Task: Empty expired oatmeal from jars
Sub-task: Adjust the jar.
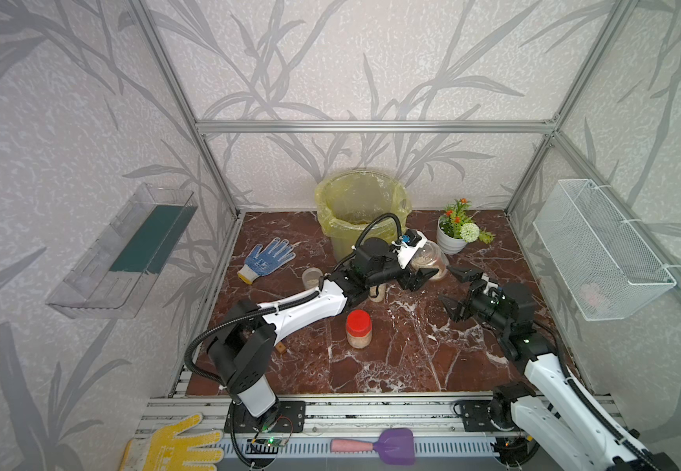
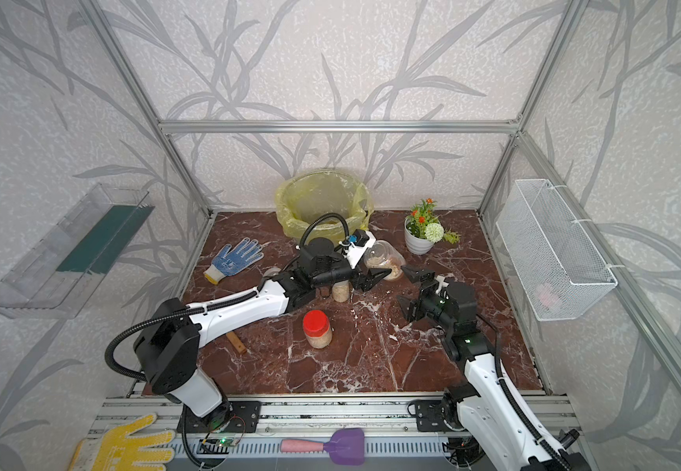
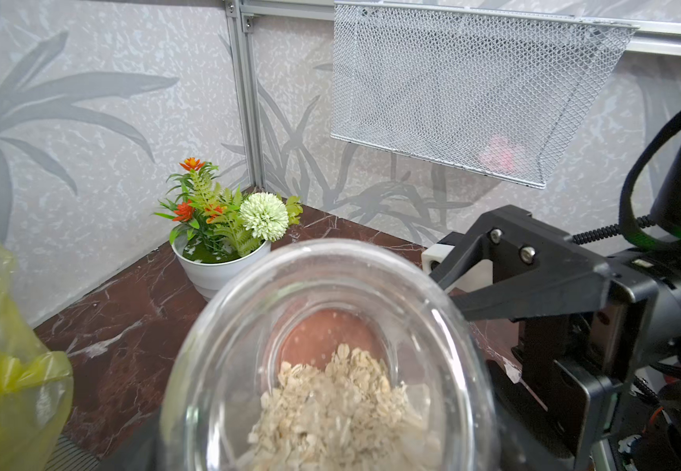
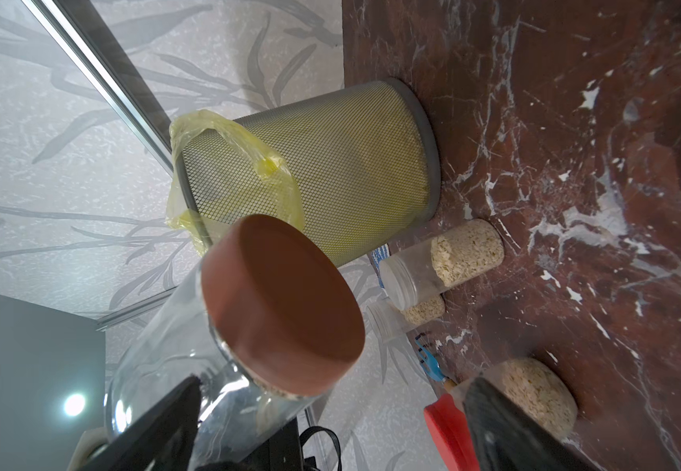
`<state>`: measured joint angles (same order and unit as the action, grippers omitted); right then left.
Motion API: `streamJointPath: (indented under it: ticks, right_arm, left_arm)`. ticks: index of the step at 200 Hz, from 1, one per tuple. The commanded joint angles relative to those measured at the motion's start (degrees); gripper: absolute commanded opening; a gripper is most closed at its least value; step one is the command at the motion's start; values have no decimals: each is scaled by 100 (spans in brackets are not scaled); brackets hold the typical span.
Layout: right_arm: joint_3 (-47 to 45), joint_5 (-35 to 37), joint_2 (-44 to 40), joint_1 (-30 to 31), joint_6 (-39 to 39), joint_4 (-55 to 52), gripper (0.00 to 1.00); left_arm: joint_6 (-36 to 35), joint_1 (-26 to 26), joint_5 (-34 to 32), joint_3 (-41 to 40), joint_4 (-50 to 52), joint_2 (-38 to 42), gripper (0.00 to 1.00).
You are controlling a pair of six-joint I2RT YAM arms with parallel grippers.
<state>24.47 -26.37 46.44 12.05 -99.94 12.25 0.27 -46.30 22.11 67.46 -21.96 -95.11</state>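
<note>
Left end effector (image 1: pixel 417 269) clamping tilted brown-lidded jar (image 1: pixel 432 257), right end effector (image 1: pixel 456 290) spread wide beside it, bin (image 1: pixel 343 241) behind, flower pot (image 1: pixel 449 244) near

Left arm (image 1: pixel 302 306), right arm (image 1: pixel 551 379): white shells, black joints, black ribbed cables (image 1: pixel 388 214), black angular jaws, 2 silver screws (image 3: pixel 527 253).

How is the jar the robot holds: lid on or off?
On. A brown lid caps the jar, which is held tilted with oatmeal inside.
</note>
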Motion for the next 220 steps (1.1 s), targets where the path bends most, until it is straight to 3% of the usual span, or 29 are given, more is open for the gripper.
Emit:
streamJointPath:
  ticks: [1, 44, 146, 187, 220]
  right_arm:
    - [221, 232, 250, 214, -173, 730, 99]
    - [282, 431, 271, 264, -123, 765, 99]
    - [-540, 888, -364, 172, -414, 1194, 99]
    - [-776, 955, -271, 157, -843, 1769, 99]
    - [-790, 992, -207, 157, -1029, 2076, 99]
  left_arm:
    - [53, -53, 109, 320, -830, 122, 0]
    - [43, -46, 112, 259, -841, 122, 0]
    - [175, -48, 5, 160, -950, 226, 0]
    - [714, -45, -398, -69, -1532, 344, 0]
    - [753, -81, -640, -69, -1635, 345, 0]
